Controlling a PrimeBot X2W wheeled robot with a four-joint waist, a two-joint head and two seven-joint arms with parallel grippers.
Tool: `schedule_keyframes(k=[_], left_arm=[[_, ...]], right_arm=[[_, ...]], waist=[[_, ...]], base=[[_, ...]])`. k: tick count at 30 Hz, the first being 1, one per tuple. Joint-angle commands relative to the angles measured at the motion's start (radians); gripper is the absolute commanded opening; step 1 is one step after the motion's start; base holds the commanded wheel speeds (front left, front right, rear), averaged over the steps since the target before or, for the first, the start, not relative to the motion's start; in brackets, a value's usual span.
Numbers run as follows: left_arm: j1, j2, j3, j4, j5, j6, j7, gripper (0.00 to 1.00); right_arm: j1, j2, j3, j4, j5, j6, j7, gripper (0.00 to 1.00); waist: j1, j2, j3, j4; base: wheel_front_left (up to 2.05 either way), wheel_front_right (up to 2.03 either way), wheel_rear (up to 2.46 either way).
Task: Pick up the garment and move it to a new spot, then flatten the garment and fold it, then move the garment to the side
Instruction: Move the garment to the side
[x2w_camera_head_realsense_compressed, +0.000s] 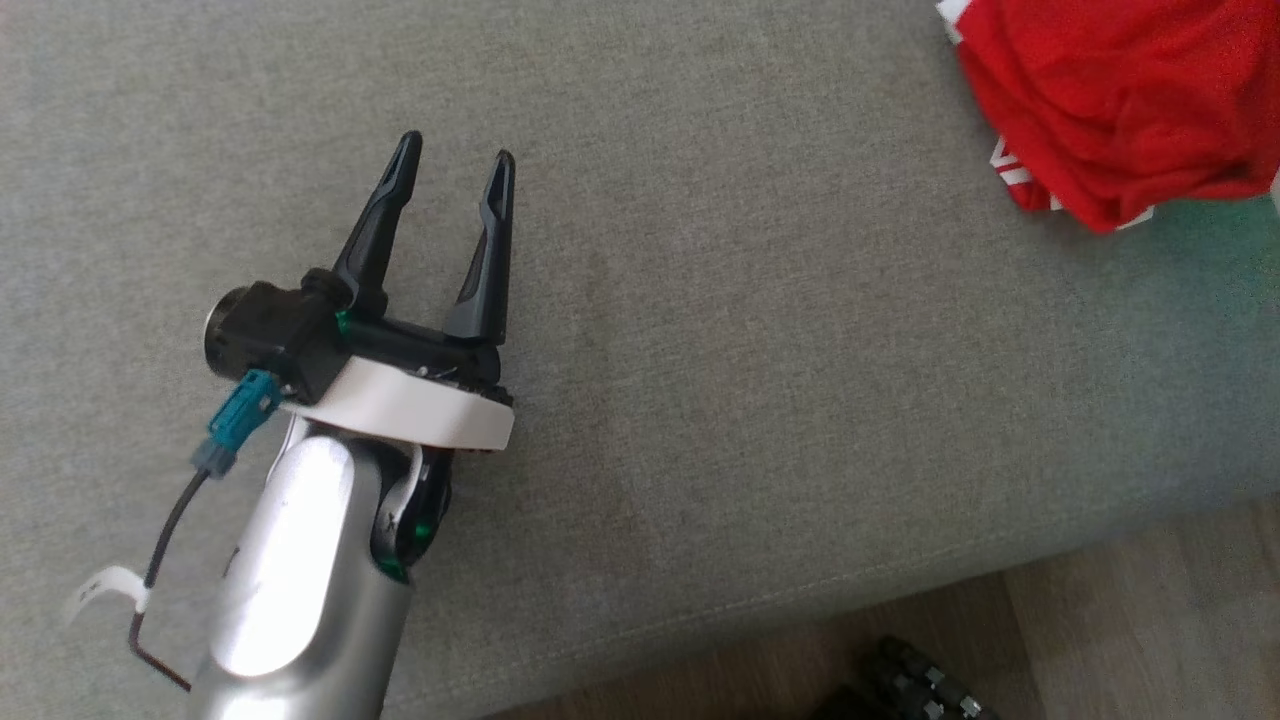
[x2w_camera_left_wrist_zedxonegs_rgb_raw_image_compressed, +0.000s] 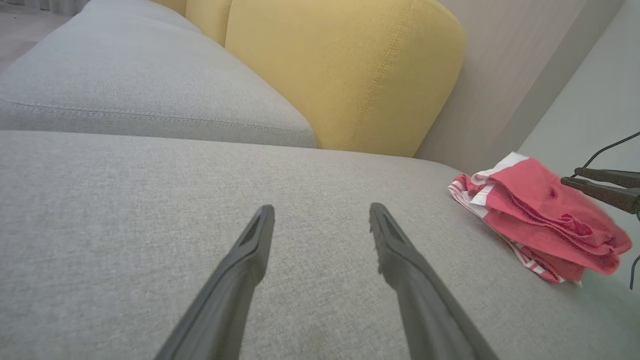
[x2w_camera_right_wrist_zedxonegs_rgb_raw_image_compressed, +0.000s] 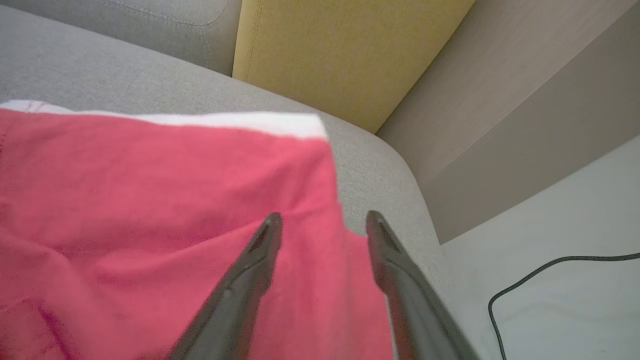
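The garment (x2w_camera_head_realsense_compressed: 1130, 100) is a red cloth with white trim, lying bunched and folded over at the far right of the grey sofa seat (x2w_camera_head_realsense_compressed: 750, 350). The left wrist view shows the garment (x2w_camera_left_wrist_zedxonegs_rgb_raw_image_compressed: 535, 210) near the seat's right end. My left gripper (x2w_camera_head_realsense_compressed: 457, 150) hovers open over bare seat fabric, well left of the garment, with nothing between its fingers (x2w_camera_left_wrist_zedxonegs_rgb_raw_image_compressed: 264, 235). My right gripper (x2w_camera_right_wrist_zedxonegs_rgb_raw_image_compressed: 324, 217) stands open just above the garment (x2w_camera_right_wrist_zedxonegs_rgb_raw_image_compressed: 150, 200), near its white-edged corner, with no cloth pinched between its fingers. The right gripper (x2w_camera_left_wrist_zedxonegs_rgb_raw_image_compressed: 570, 176) also reaches in beside the garment.
A yellow back cushion (x2w_camera_left_wrist_zedxonegs_rgb_raw_image_compressed: 345, 70) stands behind the seat, with a grey cushion (x2w_camera_left_wrist_zedxonegs_rgb_raw_image_compressed: 125, 85) to its left. The seat's front edge drops to a wooden floor (x2w_camera_head_realsense_compressed: 1150, 620). A pale surface with a black cable (x2w_camera_right_wrist_zedxonegs_rgb_raw_image_compressed: 550, 262) lies beyond the sofa's right end.
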Motion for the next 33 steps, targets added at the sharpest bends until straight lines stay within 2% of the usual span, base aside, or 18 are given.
schedule_keyframes(k=[1, 6, 11, 20, 27, 33], left_arm=[[-0.021, 0.008, 0.024, -0.03, -0.007, -0.007, -0.005, 1.0], [-0.005, 0.008, 0.025, -0.026, -0.027, 0.001, -0.005, 1.0], [0.021, 0.008, 0.03, -0.032, -0.053, 0.015, -0.005, 1.0], [0.105, 0.008, 0.074, -0.052, -0.089, 0.052, -0.005, 1.0], [0.191, 0.008, 0.106, -0.047, -0.094, 0.075, -0.005, 1.0], [0.249, 0.008, 0.109, -0.024, -0.095, 0.086, -0.005, 1.0]], right_arm=[[0.024, -0.014, -0.014, -0.035, 0.004, -0.001, 0.009, 1.0], [0.046, 0.005, -0.026, -0.086, 0.002, -0.001, 0.03, 1.0], [0.072, 0.058, -0.043, -0.165, 0.009, -0.001, 0.023, 1.0], [0.228, 0.259, -0.098, -0.33, 0.045, -0.001, -0.115, 1.0], [0.412, 0.413, -0.114, -0.366, 0.033, -0.001, -0.219, 1.0], [0.512, 0.474, -0.141, -0.366, 0.025, -0.001, -0.261, 1.0]], waist=[[-0.0001, 0.0, -0.014, 0.006], [-0.0001, 0.0, -0.06, 0.021], [-0.0001, 0.0, -0.131, 0.049], [-0.0001, 0.0, -0.271, 0.125], [-0.0001, 0.0, -0.358, 0.189], [-0.0001, 0.0, -0.402, 0.218]], base=[[0.0, 0.0, 0.0], [0.0, 0.0, 0.0], [0.0, 0.0, 0.0], [0.0, 0.0, 0.0], [0.0, 0.0, 0.0], [0.0, 0.0, 0.0]])
